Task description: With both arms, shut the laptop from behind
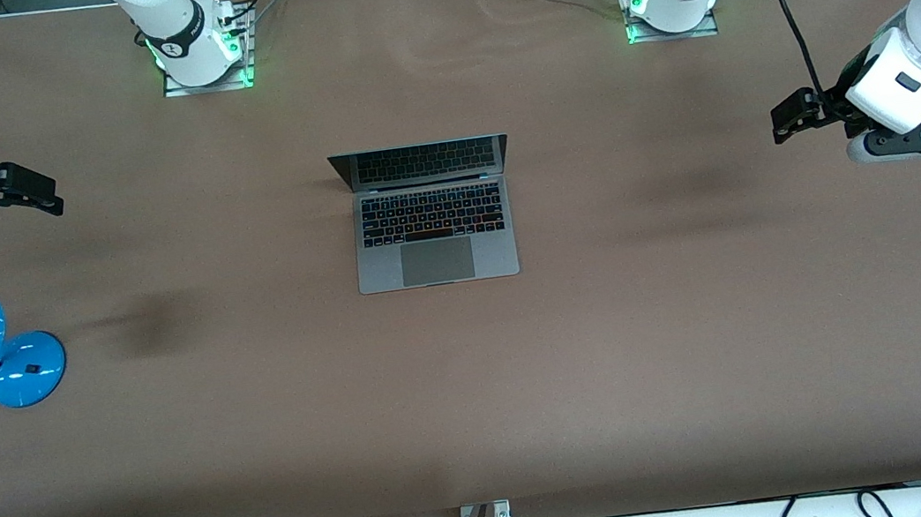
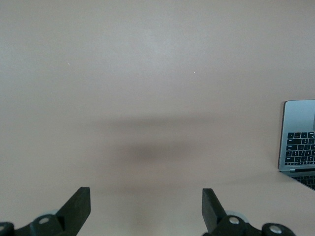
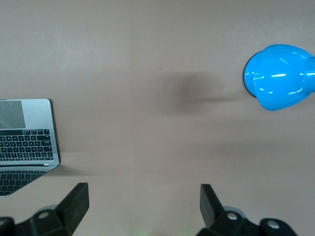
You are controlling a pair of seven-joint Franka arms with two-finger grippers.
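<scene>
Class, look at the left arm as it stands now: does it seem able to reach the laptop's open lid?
Probably yes. The left gripper hangs open over bare table toward its own end, and nothing stands between it and the laptop, whose screen is upright.

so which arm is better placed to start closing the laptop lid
Neither clearly. The left pincer and right pincer both hover open over bare table at their own ends, about equally clear of the open laptop. The task needs both, so they should move in together.
</scene>
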